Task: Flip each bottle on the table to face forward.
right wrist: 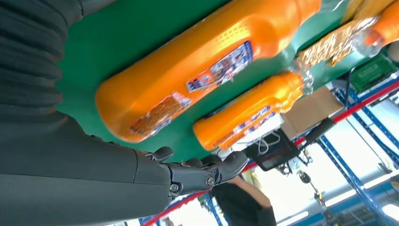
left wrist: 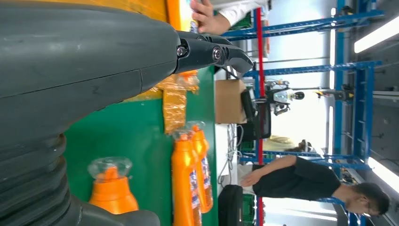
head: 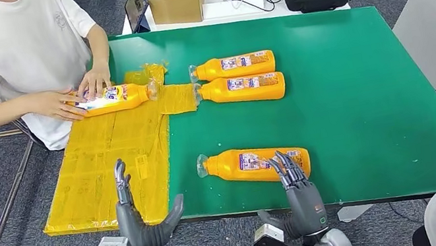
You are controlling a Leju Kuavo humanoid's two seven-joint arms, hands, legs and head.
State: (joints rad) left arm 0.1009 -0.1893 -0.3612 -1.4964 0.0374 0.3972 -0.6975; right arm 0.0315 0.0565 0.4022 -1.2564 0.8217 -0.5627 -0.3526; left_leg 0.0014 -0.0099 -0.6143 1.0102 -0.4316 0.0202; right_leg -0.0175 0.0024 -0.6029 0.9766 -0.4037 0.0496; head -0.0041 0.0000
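- Bottle nearest you (head: 254, 164) lies on its side on the green table (head: 359, 106), close to the near edge, cap (head: 202, 166) toward your left and its small back label facing up; judging by that label, it wants turning over.
- Right hand (head: 297, 184) stands at the bottle's base end, fingers (head: 286, 166) straight and apart, reaching over the bottle's near side. It grasps nothing; whether the tips touch the plastic I cannot tell.
- In the right wrist view that bottle (right wrist: 202, 70) fills the space just past the fingers (right wrist: 207, 172), so the reach looks short.
- For a clean flip, aim your grip at the wide middle of the body, not the rounded base, where fingers would likely slip off. Close firmly, roll it about its long axis, and set it down flat.
- Left hand (head: 140, 219) waits off the table's near edge, beside the yellow plastic sheet (head: 108, 161), fingers spread and holding nothing. Use it to steady the cap end if the bottle skids.
- Two more bottles (head: 241, 79) lie side by side farther back, well apart from yours, also showing small labels.
- A person at the far left corner holds a fourth bottle (head: 110, 99) on the yellow sheet with both hands (head: 74, 97); keep your sweep clear of them.
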